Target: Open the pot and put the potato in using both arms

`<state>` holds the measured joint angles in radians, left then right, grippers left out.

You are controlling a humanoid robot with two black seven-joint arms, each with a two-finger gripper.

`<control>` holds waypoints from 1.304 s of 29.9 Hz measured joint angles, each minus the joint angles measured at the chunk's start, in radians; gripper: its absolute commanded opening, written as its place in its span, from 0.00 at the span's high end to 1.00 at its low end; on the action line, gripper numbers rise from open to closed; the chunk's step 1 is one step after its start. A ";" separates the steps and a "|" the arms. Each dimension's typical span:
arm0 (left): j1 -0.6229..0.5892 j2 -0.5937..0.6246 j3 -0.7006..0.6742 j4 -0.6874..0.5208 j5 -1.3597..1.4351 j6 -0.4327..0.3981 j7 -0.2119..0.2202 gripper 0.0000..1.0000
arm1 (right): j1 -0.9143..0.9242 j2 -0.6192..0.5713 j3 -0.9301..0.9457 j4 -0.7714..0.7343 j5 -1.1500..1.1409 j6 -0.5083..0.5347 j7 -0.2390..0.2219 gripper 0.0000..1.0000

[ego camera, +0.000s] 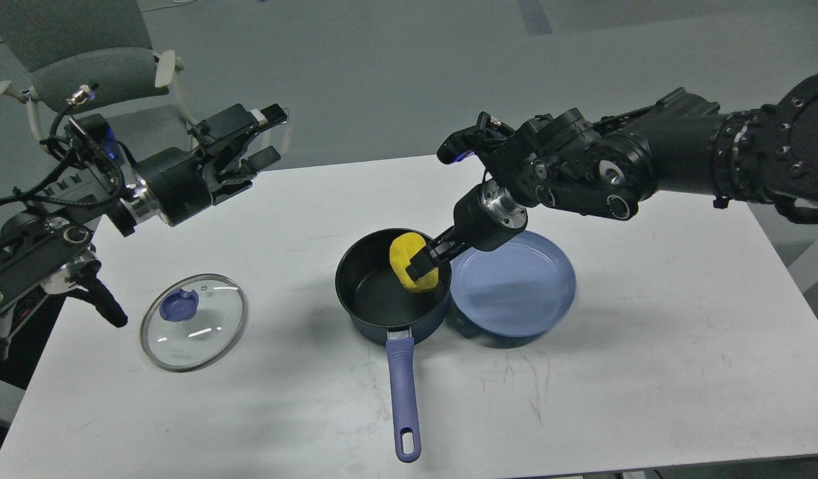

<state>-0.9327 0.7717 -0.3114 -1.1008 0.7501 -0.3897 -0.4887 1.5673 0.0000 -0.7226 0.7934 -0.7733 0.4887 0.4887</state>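
The dark pot (pixel 382 296) with a purple handle stands open in the middle of the white table (pixel 648 372). Its glass lid (pixel 193 320) with a blue knob lies flat on the table to the left. My right gripper (pixel 423 261) is shut on the yellow potato (pixel 408 267) and holds it inside the pot's right side, at about rim height. My left gripper (pixel 266 136) is open and empty, raised above the table's far left corner, well away from the lid and pot.
A blue shallow bowl (pixel 515 293) sits touching the pot's right side, under my right arm. A grey chair (pixel 83 73) stands behind the table at the far left.
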 measured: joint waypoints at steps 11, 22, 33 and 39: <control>0.000 0.001 0.000 -0.001 0.000 0.000 0.000 0.03 | -0.001 0.000 0.000 -0.002 0.002 0.000 0.000 0.22; 0.000 -0.001 0.002 -0.001 0.000 -0.002 0.000 0.03 | 0.026 0.000 0.033 -0.020 0.041 0.000 0.000 0.17; 0.001 -0.023 0.002 0.003 -0.009 0.000 0.000 0.03 | -0.003 -0.308 0.297 -0.022 0.118 0.000 0.000 0.05; 0.020 -0.056 0.002 0.015 -0.012 0.005 0.000 0.03 | -0.201 -0.482 0.521 -0.022 0.251 0.000 0.000 0.04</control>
<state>-0.9124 0.7160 -0.3097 -1.0863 0.7379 -0.3842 -0.4887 1.3667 -0.4816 -0.2018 0.7717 -0.5219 0.4885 0.4888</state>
